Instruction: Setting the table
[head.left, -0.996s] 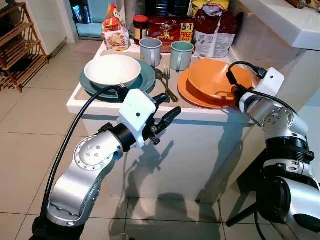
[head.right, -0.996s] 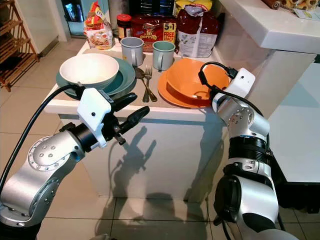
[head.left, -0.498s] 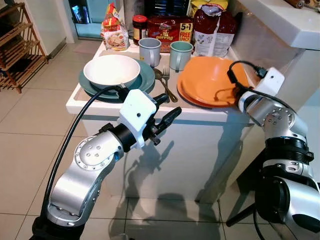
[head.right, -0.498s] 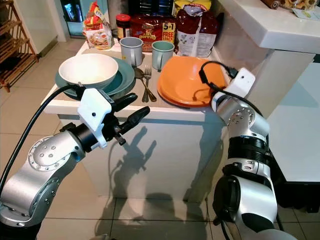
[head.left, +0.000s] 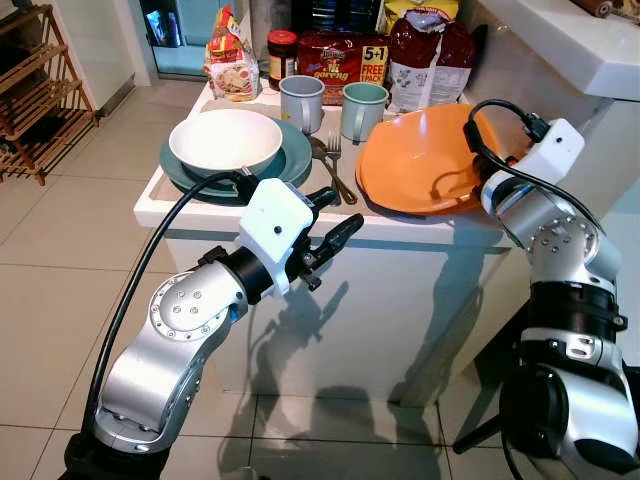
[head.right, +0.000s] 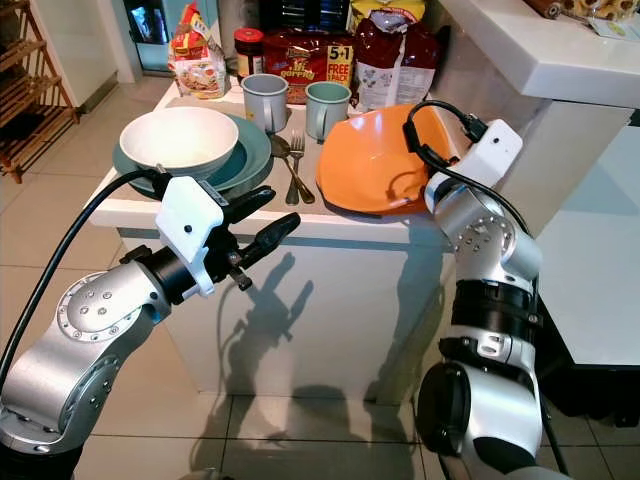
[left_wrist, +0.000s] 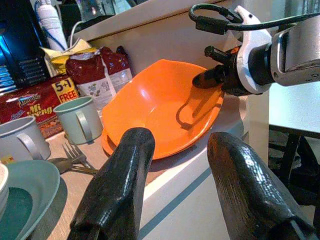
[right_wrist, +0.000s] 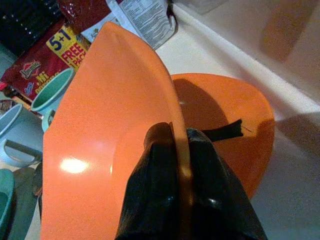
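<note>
**Operator:** Orange bowl (head.left: 420, 160) is what I'm lifting. From the head camera, my right gripper (head.left: 478, 186) has it by the right rim, tipped up steeply above the orange plate (head.left: 385, 205) on the white table (head.left: 190, 218). My left gripper (head.left: 333, 225) hangs in front of the table edge, fingers spread, holding nothing.

**Assistant:** Anything close by?

**Operator:** The green mug (head.right: 327, 108) and fork (head.right: 297, 165) sit just beside it, so I'd raise it straight before swinging.

**Assistant:** Left wrist?

**Operator:** It shows the bowl tilted with its low edge near the plate (left_wrist: 111, 146); I'd level it gently.

**Assistant:** Right wrist?

**Operator:** Fingers (right_wrist: 152, 190) pinch either side of the thin rim (right_wrist: 175, 132). It's a narrow hold, so I judge slow wrist turns are safest.
</note>
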